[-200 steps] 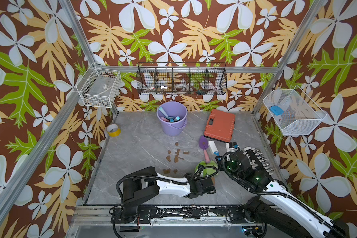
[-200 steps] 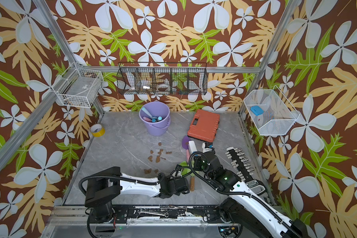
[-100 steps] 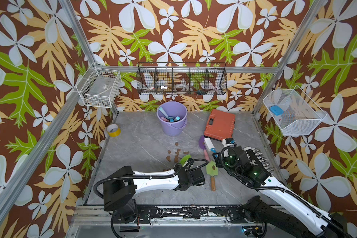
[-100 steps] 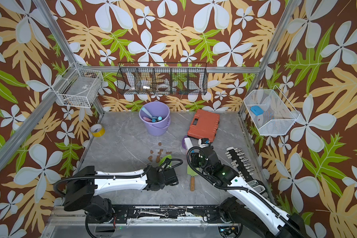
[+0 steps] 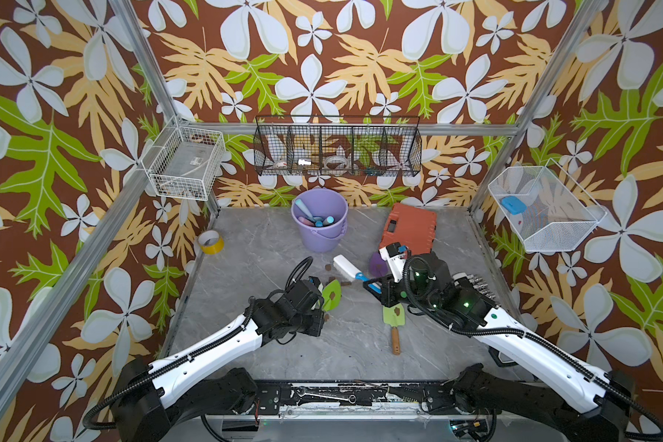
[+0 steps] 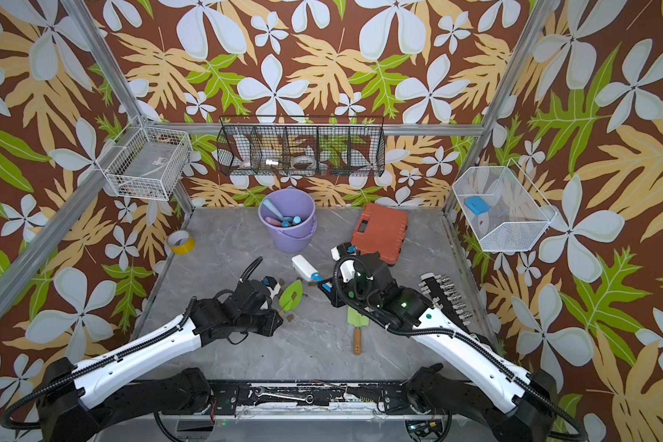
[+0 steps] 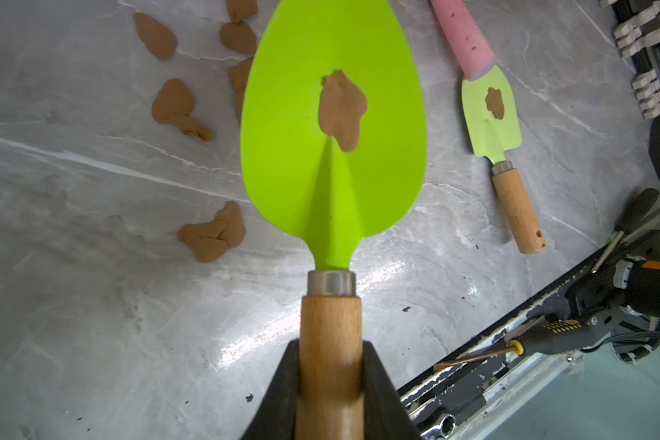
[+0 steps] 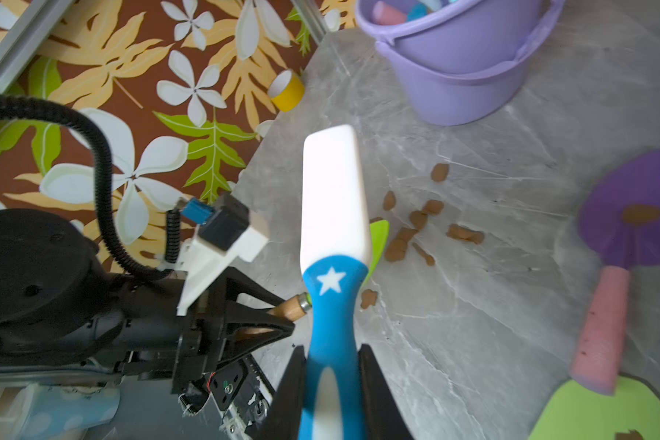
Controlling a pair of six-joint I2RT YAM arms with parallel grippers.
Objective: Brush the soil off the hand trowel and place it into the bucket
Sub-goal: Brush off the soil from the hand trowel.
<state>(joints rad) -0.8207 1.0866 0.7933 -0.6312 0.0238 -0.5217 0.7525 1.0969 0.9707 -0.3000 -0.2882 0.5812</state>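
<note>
Left gripper (image 7: 330,365): jaws clamped on the wooden handle of the green trowel (image 7: 332,125). The blade sticks straight out ahead of the jaws with its face to the wrist camera. One blob of soil (image 7: 342,110) sits stuck near the blade's centre. Cannot tell whether the blade tip touches the table (image 5: 268,245).

Right gripper (image 8: 332,365): jaws closed on the blue handle of the brush (image 8: 334,198), with the white back of the head facing the wrist camera. In both top views the brush head lies just beyond the trowel blade, on the bucket side. Contact between them cannot be judged.

Surroundings, working outward:
- Loose soil blobs (image 8: 401,244) are scattered on the table beside and beyond the blade.
- A second trowel (image 5: 394,319), pale green with a wooden handle, lies flat beneath the right arm and carries its own blob.
- A purple trowel (image 8: 633,228) with a pink handle lies beside it and is also soiled.
- An orange case (image 5: 410,227) sits near the far right.
- A socket rail (image 6: 444,294) runs along the right edge.
- A yellow tape roll (image 5: 209,241) is at the far left.

The bucket (image 5: 319,225) stands upright at the back of the table, already holding pastel-handled tools. It is well apart from the held trowel, with the brush head and loose soil between them.
</note>
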